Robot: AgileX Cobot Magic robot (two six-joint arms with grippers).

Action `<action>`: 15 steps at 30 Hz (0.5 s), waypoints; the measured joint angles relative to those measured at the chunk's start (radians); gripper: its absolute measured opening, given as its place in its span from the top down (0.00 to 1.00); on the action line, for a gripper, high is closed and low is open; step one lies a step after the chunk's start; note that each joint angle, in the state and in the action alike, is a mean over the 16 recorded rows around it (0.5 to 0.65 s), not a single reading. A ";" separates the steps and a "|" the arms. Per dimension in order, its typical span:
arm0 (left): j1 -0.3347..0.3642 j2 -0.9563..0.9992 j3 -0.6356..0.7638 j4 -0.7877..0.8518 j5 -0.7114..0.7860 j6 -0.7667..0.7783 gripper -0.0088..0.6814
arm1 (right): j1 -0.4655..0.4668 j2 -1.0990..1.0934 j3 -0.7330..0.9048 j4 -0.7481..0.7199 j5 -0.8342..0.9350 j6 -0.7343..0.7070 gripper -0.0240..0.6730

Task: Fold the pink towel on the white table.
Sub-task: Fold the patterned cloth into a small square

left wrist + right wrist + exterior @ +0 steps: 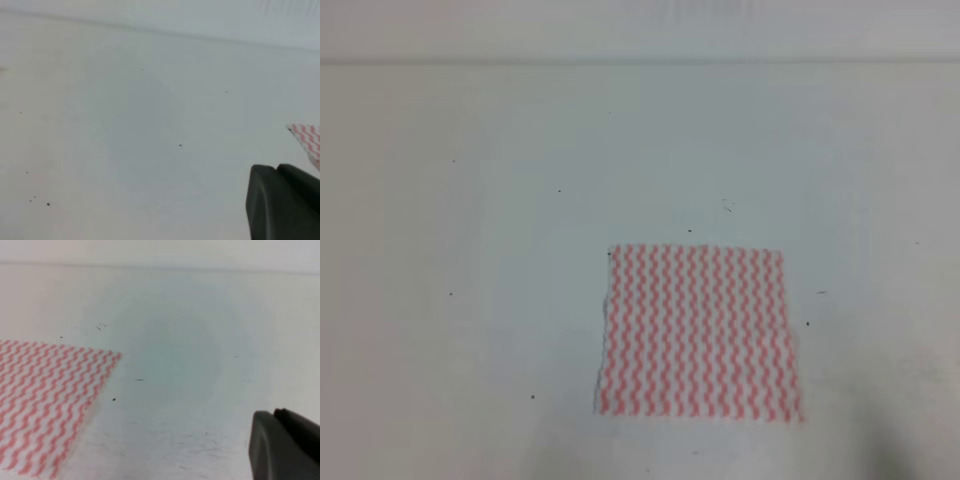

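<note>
The pink towel lies flat and unfolded on the white table, right of centre and near the front edge. No gripper shows in the high view. In the left wrist view, only a corner of the towel peeks in at the right edge, just above my left gripper, whose dark fingers sit pressed together, holding nothing. The right wrist view has the towel at lower left. My right gripper is at lower right, well apart from the towel, fingers together and empty.
The table's far edge meets a pale wall along the top of the high view. Tiny dark specks and faint scuffs dot the surface.
</note>
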 joint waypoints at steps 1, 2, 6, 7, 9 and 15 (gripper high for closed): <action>0.000 0.000 0.000 0.000 -0.001 0.000 0.99 | 0.000 0.000 -0.001 0.000 0.000 0.000 0.99; 0.000 0.000 0.000 0.001 -0.001 0.000 0.99 | 0.000 0.000 -0.001 0.000 0.000 0.000 0.99; 0.000 0.001 -0.001 0.002 -0.003 0.000 0.99 | 0.000 0.000 -0.001 0.000 0.000 0.000 0.99; 0.000 0.001 -0.001 0.002 -0.003 0.000 0.99 | 0.000 0.000 0.000 0.000 -0.001 0.000 0.99; 0.000 0.003 -0.003 0.002 -0.003 0.000 0.99 | 0.000 0.000 0.000 0.000 -0.001 0.000 0.99; 0.000 0.001 -0.001 0.003 -0.002 -0.001 0.99 | 0.000 0.001 0.003 0.000 -0.002 0.000 0.99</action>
